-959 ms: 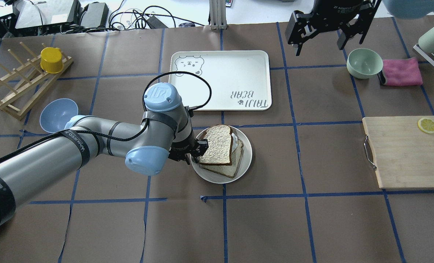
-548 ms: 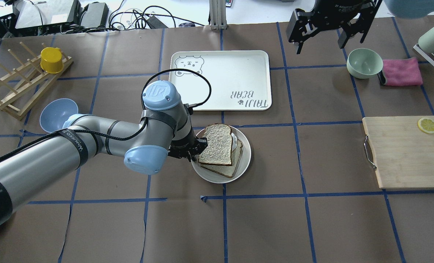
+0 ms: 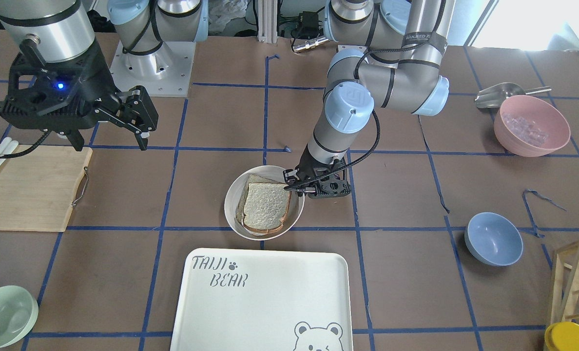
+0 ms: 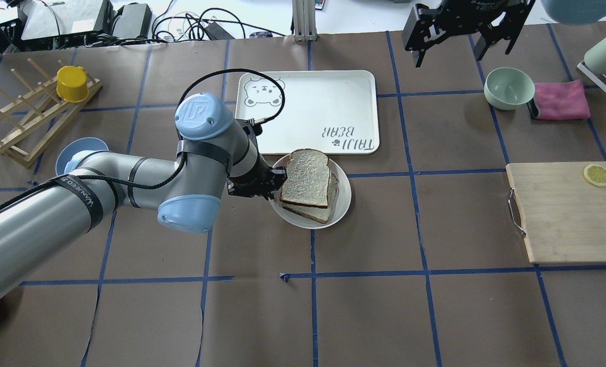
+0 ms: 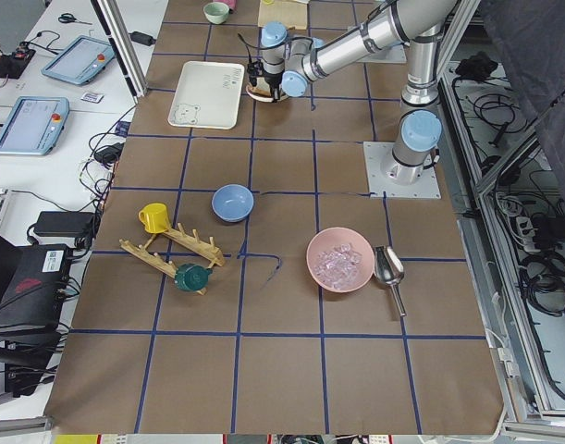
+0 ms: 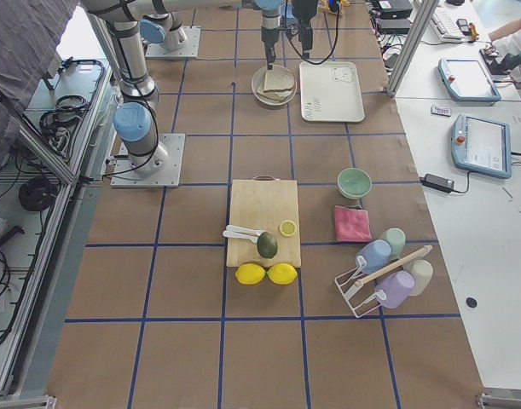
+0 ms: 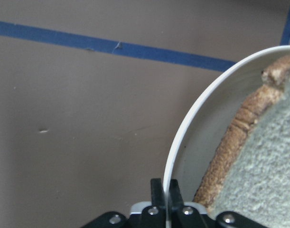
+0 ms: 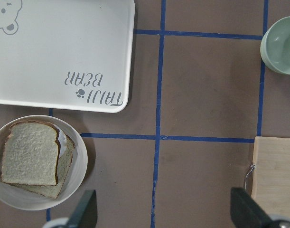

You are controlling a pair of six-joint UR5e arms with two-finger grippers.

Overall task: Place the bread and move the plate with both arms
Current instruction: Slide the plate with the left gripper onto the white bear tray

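Left gripper [image 4: 278, 183] is clenched on the left-hand rim of the round cream-beige shallow plate [image 4: 342, 206]; in the wrist view the rim sits pinched between my fingers [image 7: 157, 194]. The thick pale off-white bread slice with dark crust [image 4: 305, 178] lies flat on a browner slice in the plate, just beside the white rectangular bear-printed tray [image 4: 308, 97]. Right gripper [image 8: 166, 216] hangs spread wide, well apart. Judgement: a one-sided pinch may tip the plate. Move it low, slow and level, with the right gripper on the opposite rim.

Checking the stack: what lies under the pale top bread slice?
A browner bread slice peeks out beneath, on the round cream plate; anything between is mostly covered.
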